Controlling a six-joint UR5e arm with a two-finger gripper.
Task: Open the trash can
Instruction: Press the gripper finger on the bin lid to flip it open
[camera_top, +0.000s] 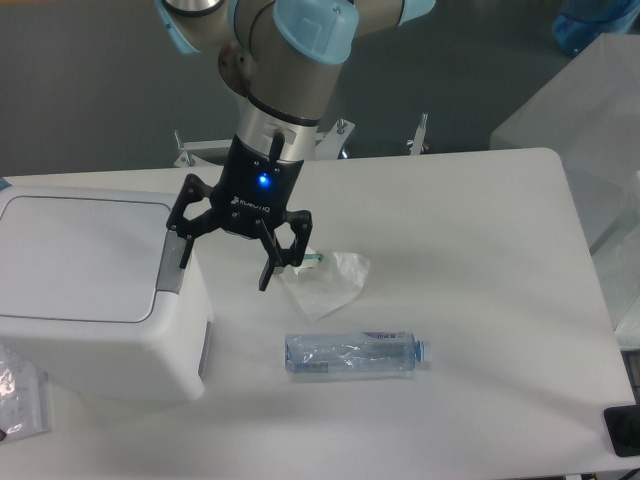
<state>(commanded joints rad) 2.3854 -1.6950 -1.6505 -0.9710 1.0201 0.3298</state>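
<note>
Camera view: black two-finger claw, spread wide and empty beside the large white plastic trash can's grey push tab, might miss it.

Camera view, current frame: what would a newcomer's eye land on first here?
First the gripper, black with a blue light on its body, hanging open over the table's left half with one fingertip at the grey tab of the trash can. That big white trash can, lid shut, fills the left side. Smaller draws are the clear bottle lying on its side near the front and the crumpled wrapper just behind it.
</note>
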